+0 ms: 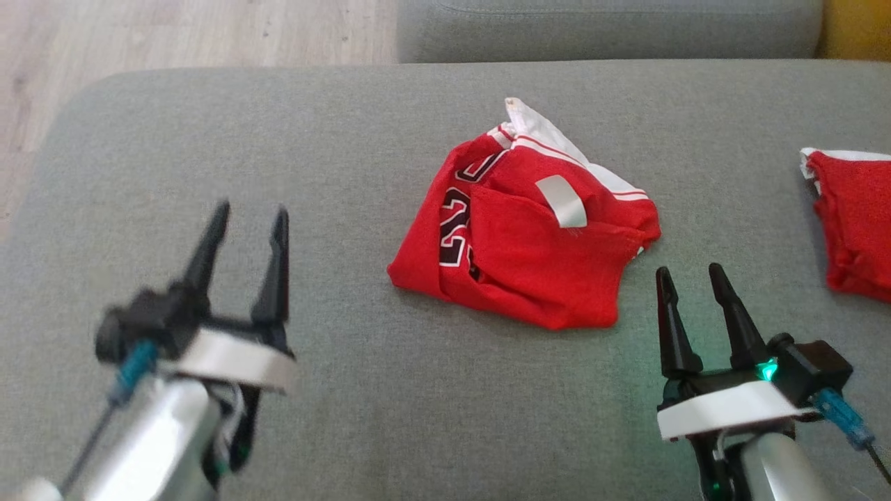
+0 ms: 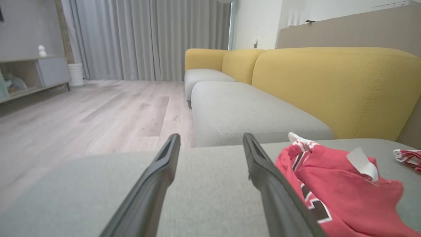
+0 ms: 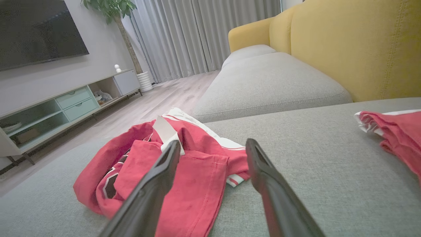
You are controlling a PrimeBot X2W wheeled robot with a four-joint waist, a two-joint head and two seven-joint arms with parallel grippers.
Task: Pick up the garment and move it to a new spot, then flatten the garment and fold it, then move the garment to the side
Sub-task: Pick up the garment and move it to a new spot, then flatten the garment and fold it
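Head view: garment point(image 1: 529, 236) crumpled on sofa point(image 1: 334, 139); our left gripper point(image 1: 251, 209) and right gripper point(image 1: 688, 270) gape empty (neither touching it); we judge flattening next, needing corner grips.

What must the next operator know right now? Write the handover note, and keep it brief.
Left gripper: open, empty, above the grey sofa cushion, left of the red jersey.
Right gripper: open, empty, close to the jersey's right corner.
The jersey lies crumpled mid-cushion, held by neither gripper. A second red garment lies apart at the right.
Done: cannot tell whether the first move was made.
Left: flatten, fold, move aside.
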